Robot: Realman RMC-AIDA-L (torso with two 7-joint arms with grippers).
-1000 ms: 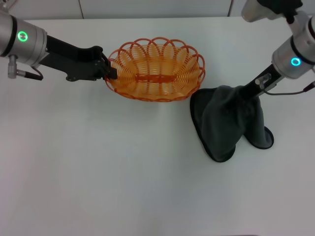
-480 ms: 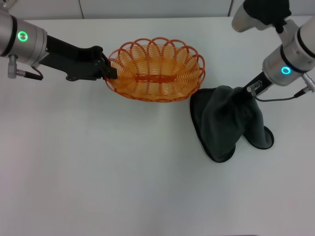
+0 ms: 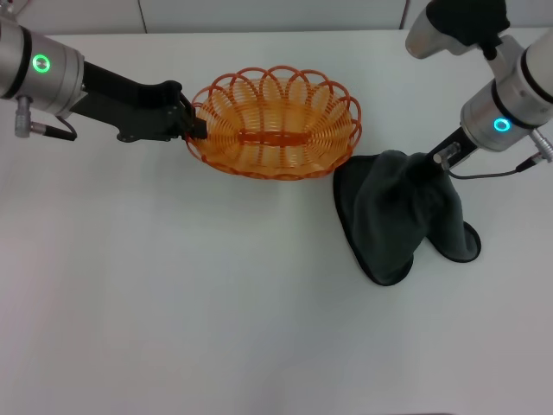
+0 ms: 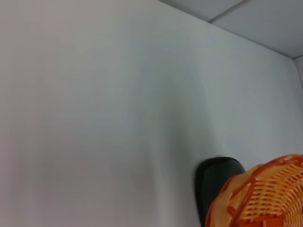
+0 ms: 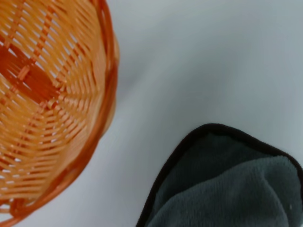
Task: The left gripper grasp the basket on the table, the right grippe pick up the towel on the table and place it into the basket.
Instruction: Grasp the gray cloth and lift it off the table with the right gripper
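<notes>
**Left claw engaged, towel not yet lifted**

The left claw (image 3: 192, 121) reached in from the worktop's left edge and was clamped on the left end of the basket's (image 3: 273, 122) scalloped rim. The orange basket sat on the white worktop (image 3: 173, 294) toward the far edge, a little left of the middle, with nothing inside it.

The right claw (image 3: 423, 166) came down from the far right corner and was wide open at the towel (image 3: 399, 220), its tips buried in the grey cloth. The towel lay crumpled there, its lower folds and dark stitched edge resting on the worktop toward the right edge. Its far-left corner lay just beside the basket's right end; from the head view I could not tell whether the two touched.

In the right wrist view the basket's woven wall (image 5: 52, 94) and the towel's dark-bordered edge (image 5: 222, 179) showed with a strip of bare worktop between them. The left wrist view caught a corner of the basket (image 4: 265, 196) with a dark patch of towel (image 4: 215, 182) behind it.
</notes>
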